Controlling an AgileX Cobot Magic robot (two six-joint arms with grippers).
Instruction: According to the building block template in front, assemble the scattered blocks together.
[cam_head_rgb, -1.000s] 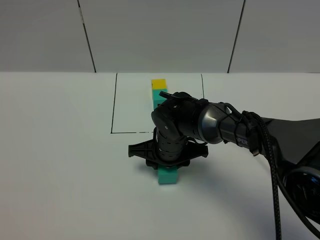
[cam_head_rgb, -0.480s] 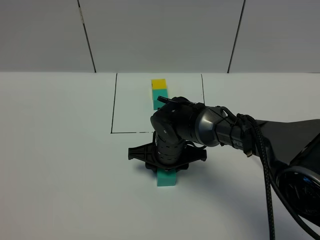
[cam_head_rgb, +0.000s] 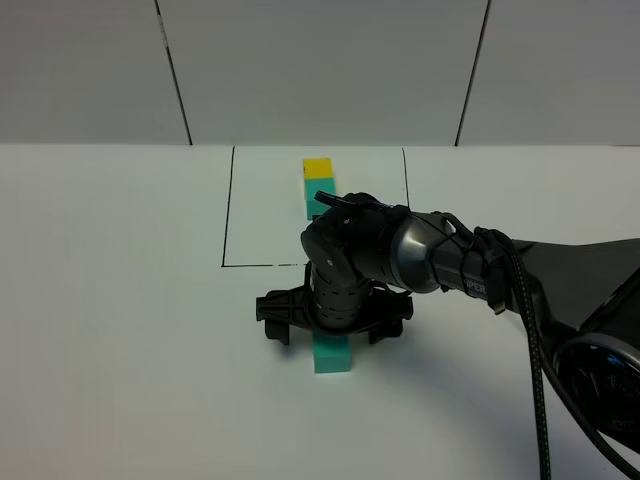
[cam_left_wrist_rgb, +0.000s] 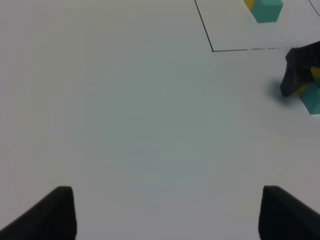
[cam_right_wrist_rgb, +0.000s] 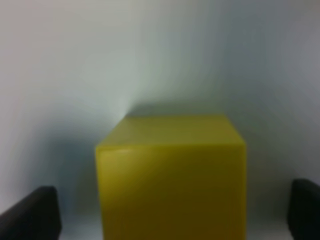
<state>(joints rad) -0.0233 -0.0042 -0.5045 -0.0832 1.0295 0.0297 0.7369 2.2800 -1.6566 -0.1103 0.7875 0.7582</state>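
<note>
At the bottom of the left wrist view, the left claw (cam_left_wrist_rgb: 165, 212) shows only as two dark fingertips in the lower corners, spread well apart over bare white surface (cam_left_wrist_rgb: 125, 125). It holds nothing and hangs back on its own side, likely to leave the middle free for the other arm.

In the overhead view, just below centre, the loose teal cube (cam_head_rgb: 333, 353) sits on the surface, its near face showing under the black wrist of the right arm. The right claw (cam_head_rgb: 335, 312) hangs directly above it, pointing down, its fingers splayed out to either side. In the right wrist view the yellow cube (cam_right_wrist_rgb: 172, 175) fills the lower middle of the frame, and the two dark fingertips sit at the far lower corners, clear of its sides. So the claw stands apart and grips nothing. The left wrist view, at its right edge, shows a sliver of yellow beside the teal under that claw. I judge the yellow cube has been set against the teal one to copy the pattern, though the arm hides the join, so I cannot tell how squarely they meet.

Farther back, above centre, the building block template (cam_head_rgb: 319, 185) sits inside a thin black drawn rectangle (cam_head_rgb: 229, 210): yellow behind, teal in front, touching. It serves as the model, well apart from the loose pair.
</note>
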